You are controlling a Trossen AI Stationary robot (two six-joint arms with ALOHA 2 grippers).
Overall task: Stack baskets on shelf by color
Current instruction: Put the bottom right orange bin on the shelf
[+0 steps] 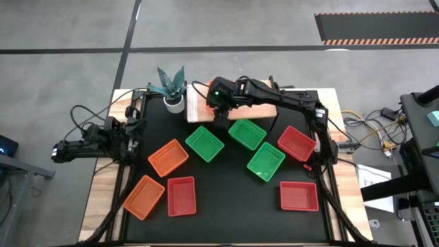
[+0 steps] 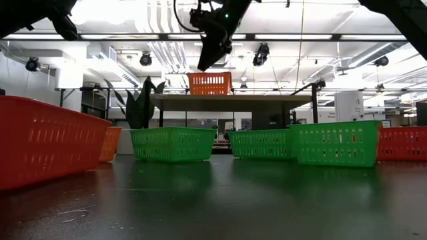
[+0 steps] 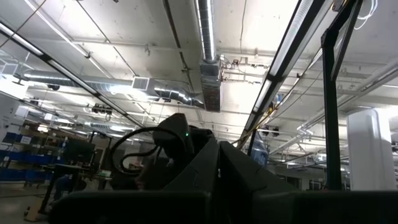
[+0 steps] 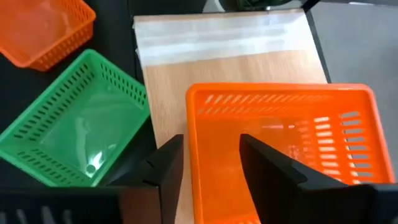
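Right gripper (image 4: 208, 158) (fingers apart) straddles orange basket's (image 4: 292, 143) wall, seemingly released, on shelf (image 4: 205, 68).

Legible text, labels, brands, numbers, signs: none recorded in any view.

Baskets (image 1: 206, 143): plain mesh plastic, no marking to be read.
Shelf (image 4: 236, 62): light wood with a white strip across one end, no label to be read.
Worktop (image 1: 226, 206): plain black surface, no print to be read.
Floor mat (image 1: 377, 27) beyond the worktop: orange-and-black striped edge only, a pattern, not lettering.
Paper sheet (image 1: 374, 180) beside the worktop: marks too small to be read.
Room behind, low view: fittings and equipment too far off for any lettering to be made out.
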